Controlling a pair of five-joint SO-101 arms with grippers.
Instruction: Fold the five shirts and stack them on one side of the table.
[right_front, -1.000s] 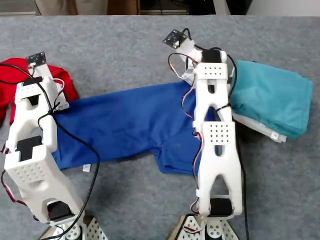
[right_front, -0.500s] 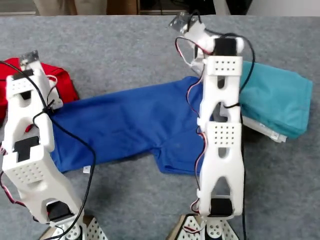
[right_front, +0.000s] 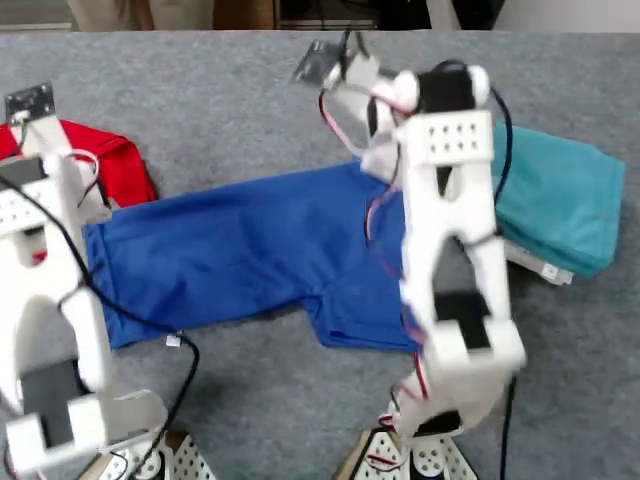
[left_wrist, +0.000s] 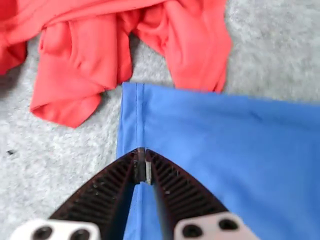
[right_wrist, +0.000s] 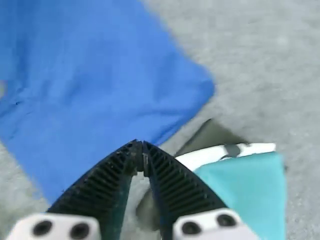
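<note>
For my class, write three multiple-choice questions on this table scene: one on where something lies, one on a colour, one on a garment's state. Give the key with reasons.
1. The teal shirt lies
A. on top of a folded white garment
B. inside a basket
C. draped over an arm

2. The spread-out shirt in the middle of the table is
A. green
B. yellow
C. blue

3. The red shirt is
A. neatly folded
B. crumpled in a heap
C. rolled into a tube

Key:
1 A, since a white edge sticks out from under the teal fold in the high view.
2 C, since the flat cloth between the two arms is blue.
3 B, since the left wrist view shows it bunched in loose lumps with no straight folds.
</note>
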